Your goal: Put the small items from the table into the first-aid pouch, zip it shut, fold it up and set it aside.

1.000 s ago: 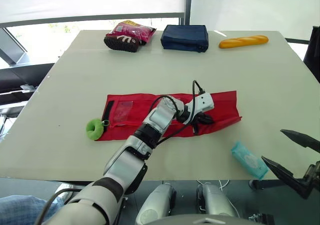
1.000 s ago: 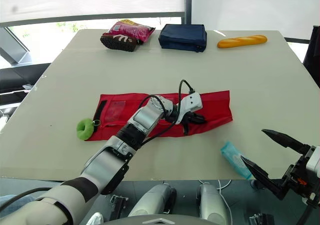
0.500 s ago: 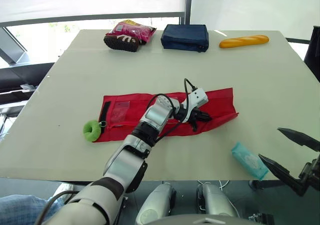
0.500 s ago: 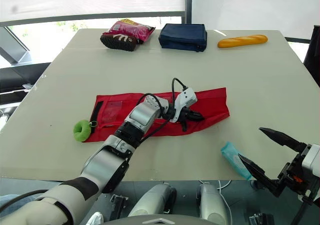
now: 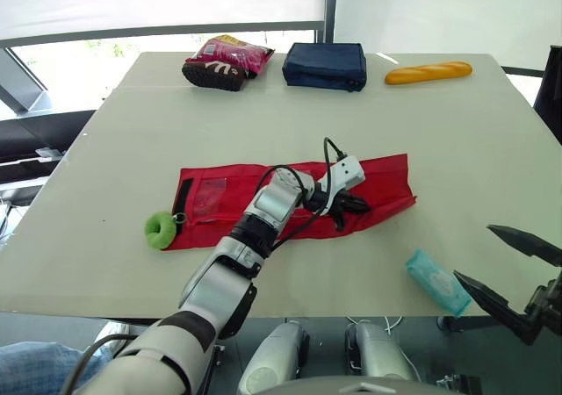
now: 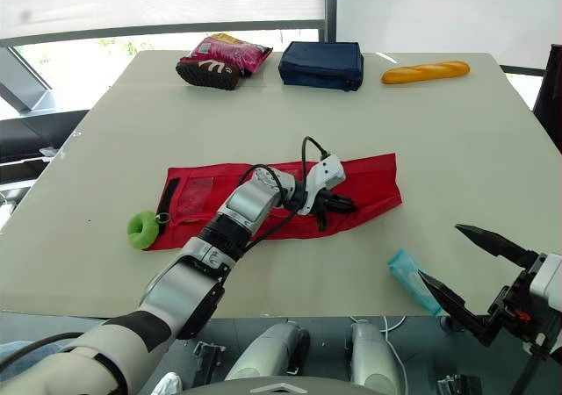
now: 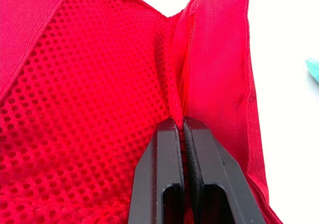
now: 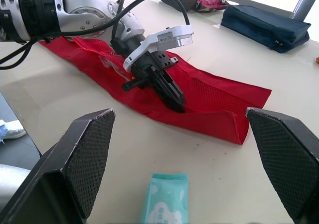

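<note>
Your right hand (image 6: 439, 252) hangs over the desk's (image 6: 457, 149) near right edge, spread wide and empty. The teal wipes packet (image 6: 411, 281) lies just beside it at that edge, slanting toward the near right corner; the right arm is far nearer. Mid-desk, the red first-aid pouch (image 6: 373, 180) lies unfolded, long axis left to right. Your left hand (image 7: 179, 125) is pressed together, pinching the pouch's zipper seam near the right end.
</note>
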`<state>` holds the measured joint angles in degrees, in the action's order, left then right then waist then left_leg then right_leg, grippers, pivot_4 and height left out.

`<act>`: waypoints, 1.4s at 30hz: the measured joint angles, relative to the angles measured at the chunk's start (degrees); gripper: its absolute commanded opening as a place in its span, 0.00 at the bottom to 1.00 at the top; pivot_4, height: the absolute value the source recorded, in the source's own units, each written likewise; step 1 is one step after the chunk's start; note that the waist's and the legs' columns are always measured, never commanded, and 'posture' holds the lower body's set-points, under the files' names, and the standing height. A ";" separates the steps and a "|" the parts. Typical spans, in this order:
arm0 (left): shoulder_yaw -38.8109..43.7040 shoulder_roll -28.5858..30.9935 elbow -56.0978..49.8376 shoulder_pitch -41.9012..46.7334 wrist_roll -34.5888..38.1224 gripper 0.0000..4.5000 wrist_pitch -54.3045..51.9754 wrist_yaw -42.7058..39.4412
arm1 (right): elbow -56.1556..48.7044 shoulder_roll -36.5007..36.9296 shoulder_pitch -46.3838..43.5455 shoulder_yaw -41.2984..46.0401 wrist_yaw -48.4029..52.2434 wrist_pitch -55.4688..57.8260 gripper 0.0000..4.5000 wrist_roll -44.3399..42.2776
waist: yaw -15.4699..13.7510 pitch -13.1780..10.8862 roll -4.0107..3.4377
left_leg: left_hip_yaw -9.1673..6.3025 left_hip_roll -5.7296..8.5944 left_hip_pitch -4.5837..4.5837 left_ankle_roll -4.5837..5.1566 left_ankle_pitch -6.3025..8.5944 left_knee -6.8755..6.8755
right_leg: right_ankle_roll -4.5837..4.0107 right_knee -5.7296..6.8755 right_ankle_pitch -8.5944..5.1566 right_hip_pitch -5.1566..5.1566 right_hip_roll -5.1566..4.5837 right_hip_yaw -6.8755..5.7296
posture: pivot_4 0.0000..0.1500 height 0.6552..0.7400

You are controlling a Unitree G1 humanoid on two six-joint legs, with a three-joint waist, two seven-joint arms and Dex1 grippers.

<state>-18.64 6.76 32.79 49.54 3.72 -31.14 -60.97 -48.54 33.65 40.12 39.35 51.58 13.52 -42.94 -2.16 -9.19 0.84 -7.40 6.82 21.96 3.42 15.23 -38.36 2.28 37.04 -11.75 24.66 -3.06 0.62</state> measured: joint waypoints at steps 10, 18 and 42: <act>5.62 -1.36 3.89 1.33 5.64 0.01 -10.94 -0.06 | 0.00 0.00 0.03 -0.19 0.17 -0.10 1.00 0.97 | 0.00 0.00 0.00 | -0.01 0.00 0.00 -0.05 -0.01 0.00 | 0.00 0.00 0.00 0.00 0.01 -0.02 | 1.00 0.87; 4.13 -0.92 4.29 1.19 4.47 0.01 -6.96 0.01 | 0.02 0.00 0.00 -0.19 0.41 -0.15 1.00 1.18 | -0.04 0.00 0.00 | -0.01 0.00 0.00 -0.18 -0.01 0.00 | 0.00 0.00 0.00 -0.01 0.00 -0.01 | 1.00 0.87; -3.58 5.36 -5.33 -0.45 -9.88 0.01 30.27 6.77 | 0.33 -0.31 1.30 -2.48 -3.41 -0.05 1.00 10.47 | -0.21 -0.01 -0.02 | 0.00 0.00 0.06 -0.03 -0.02 0.00 | 0.02 -0.05 0.01 0.03 0.00 0.00 | 1.00 0.87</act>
<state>-22.22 12.12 27.46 49.09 -6.16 -0.87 -54.20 -48.20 33.34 41.42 36.87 48.17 13.48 -32.47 -2.36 -9.21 0.82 -7.39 6.82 22.02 3.39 15.21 -38.37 2.29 37.00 -11.74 24.69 -3.06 0.62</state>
